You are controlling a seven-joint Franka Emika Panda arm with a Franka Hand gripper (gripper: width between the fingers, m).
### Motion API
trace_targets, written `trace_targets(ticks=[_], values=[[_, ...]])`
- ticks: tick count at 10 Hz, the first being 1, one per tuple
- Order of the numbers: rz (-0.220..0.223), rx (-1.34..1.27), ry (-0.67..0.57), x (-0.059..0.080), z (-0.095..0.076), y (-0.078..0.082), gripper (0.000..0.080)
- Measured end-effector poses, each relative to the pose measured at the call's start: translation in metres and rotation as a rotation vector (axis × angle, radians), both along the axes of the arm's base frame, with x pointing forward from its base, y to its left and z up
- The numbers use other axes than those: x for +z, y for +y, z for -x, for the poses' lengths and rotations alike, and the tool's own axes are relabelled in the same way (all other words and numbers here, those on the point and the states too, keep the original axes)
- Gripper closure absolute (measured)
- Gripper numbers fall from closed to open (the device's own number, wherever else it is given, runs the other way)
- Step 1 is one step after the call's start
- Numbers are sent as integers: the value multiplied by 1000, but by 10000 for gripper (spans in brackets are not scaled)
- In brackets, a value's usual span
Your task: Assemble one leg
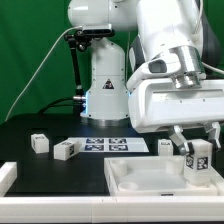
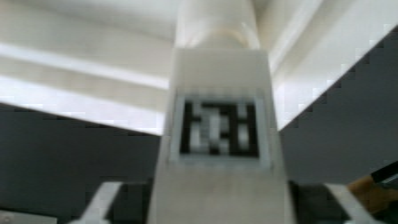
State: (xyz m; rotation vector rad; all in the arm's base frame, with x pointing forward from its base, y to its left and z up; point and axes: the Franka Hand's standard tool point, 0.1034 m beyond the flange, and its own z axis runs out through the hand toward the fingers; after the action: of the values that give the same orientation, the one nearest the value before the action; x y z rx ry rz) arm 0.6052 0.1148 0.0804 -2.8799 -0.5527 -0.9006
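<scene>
My gripper (image 1: 197, 142) is opening around a leg (image 1: 198, 158), a small white oblong block with a black-and-white tag, upright over the right end of the large white panel (image 1: 140, 182). In the wrist view the leg (image 2: 219, 120) runs long between the fingers (image 2: 107, 198), its tag blurred, and the gripper (image 2: 221, 206) is opening on both sides of it. The panel (image 2: 71, 75) shows pale and blurred behind it. I cannot tell whether the leg's lower end touches the panel.
Two more legs (image 1: 40, 143) (image 1: 66, 149) lie on the black table at the exterior view's left, and another (image 1: 165, 146) lies behind the panel. The marker board (image 1: 112, 145) lies flat before the robot base. A white block (image 1: 6, 176) sits at the left edge.
</scene>
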Motion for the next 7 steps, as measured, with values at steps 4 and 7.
trace_targets(ticks=[4, 7], values=[[0, 0, 3, -1, 1, 0, 159], [0, 0, 3, -1, 1, 0, 151]])
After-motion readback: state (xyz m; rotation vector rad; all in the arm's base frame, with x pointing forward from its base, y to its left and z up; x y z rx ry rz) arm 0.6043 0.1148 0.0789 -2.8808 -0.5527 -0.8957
